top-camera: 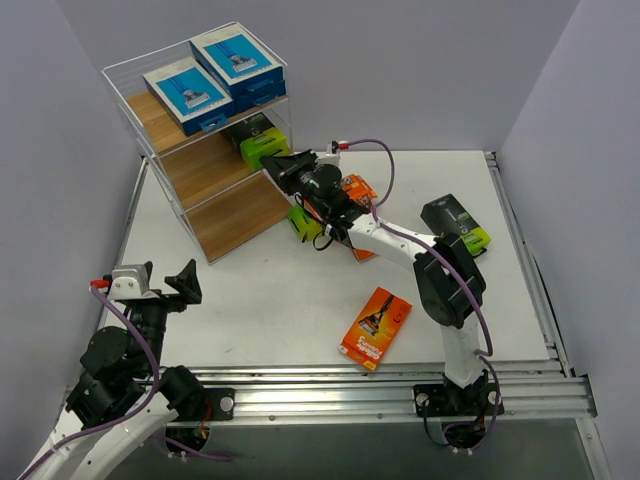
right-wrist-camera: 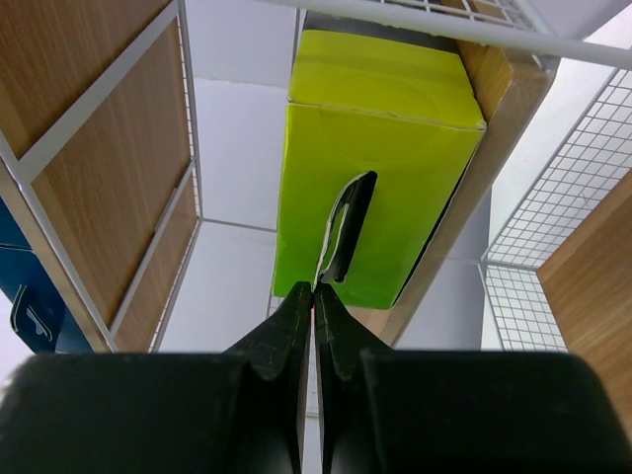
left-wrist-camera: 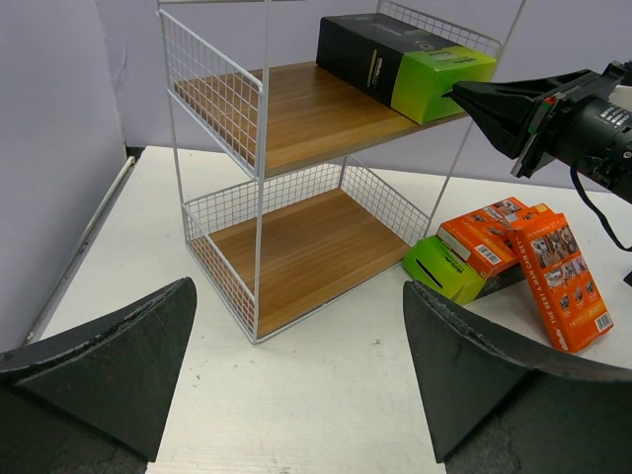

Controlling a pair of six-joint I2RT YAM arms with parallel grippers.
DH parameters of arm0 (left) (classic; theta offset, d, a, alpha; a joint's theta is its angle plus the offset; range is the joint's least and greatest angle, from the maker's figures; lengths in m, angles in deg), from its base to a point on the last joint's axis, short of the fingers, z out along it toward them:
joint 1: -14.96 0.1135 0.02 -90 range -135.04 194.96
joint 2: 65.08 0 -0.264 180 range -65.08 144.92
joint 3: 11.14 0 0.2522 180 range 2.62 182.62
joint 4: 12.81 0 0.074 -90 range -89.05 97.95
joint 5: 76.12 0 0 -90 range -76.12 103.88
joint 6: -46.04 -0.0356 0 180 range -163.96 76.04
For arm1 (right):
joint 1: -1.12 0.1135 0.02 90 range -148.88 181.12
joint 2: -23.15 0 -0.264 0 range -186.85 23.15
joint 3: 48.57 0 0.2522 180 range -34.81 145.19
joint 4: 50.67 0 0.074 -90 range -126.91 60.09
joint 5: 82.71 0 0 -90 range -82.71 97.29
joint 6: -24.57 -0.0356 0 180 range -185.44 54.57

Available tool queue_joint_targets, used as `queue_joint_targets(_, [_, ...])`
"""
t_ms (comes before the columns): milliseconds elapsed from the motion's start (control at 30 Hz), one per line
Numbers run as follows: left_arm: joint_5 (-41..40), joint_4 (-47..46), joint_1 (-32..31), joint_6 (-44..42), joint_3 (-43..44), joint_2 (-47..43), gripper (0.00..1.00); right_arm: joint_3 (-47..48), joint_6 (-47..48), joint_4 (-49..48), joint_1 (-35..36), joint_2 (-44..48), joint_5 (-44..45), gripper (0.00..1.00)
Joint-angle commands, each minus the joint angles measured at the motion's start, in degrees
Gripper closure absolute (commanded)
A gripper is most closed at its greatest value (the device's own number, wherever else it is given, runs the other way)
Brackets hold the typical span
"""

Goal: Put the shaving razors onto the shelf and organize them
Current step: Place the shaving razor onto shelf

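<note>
Three blue packs (top-camera: 188, 92) lie on the shelf (top-camera: 235, 215), top tier; one black-and-lime pack (right-wrist-camera: 370, 168) sits on the middle board. The right pincer (right-wrist-camera: 314, 288) is closed on a thin handle flap, tips right at that pack's lime end. The left pincer (left-wrist-camera: 296, 286) hangs wide open near its base. On the surface (top-camera: 300, 300): a lone orange pack (top-camera: 375, 328), another black pack (top-camera: 455, 225), and a pile (left-wrist-camera: 484, 242) of orange and lime packs beside the shelf.

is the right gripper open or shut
Shut. The right gripper shows its fingertips pressed together, a thin handle flap between them, pointing at the lime-green pack on the shelf.
</note>
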Motion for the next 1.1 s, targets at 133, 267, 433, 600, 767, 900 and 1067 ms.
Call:
queue_joint_targets(133, [0.3,-1.5,-0.3,-0.4,1.1,-0.1,0.06,0.0,-2.7,-12.6,-0.7,-1.1,3.1,1.0])
queue_joint_targets(267, [0.4,-1.5,-0.3,-0.4,1.1,-0.1,0.06,0.2,-3.1,-13.9,-1.0,-1.7,3.4,1.0])
queue_joint_targets(433, [0.3,-1.6,-0.4,-0.4,1.1,-0.1,0.06,0.5,-4.3,-15.5,-1.4,-3.1,2.5,1.0])
queue_joint_targets(600, [0.4,-1.6,-0.4,-0.3,1.1,0.0,0.05,0.4,-4.2,-16.3,-1.5,-3.3,2.0,1.0])
queue_joint_targets(767, [0.5,-1.6,-0.4,-0.4,1.1,0.0,0.06,0.1,-4.1,-16.2,-1.6,-2.7,1.6,1.0])
queue_joint_targets(900, [-0.1,-1.5,-0.4,-0.4,1.1,0.0,0.05,0.5,-4.0,-16.1,-1.6,-2.5,1.0,0.87])
queue_joint_targets(1067, [-0.4,-1.5,-0.4,-0.4,1.1,0.1,0.05,0.4,-4.1,-15.8,-1.6,-2.0,-1.5,0.62])
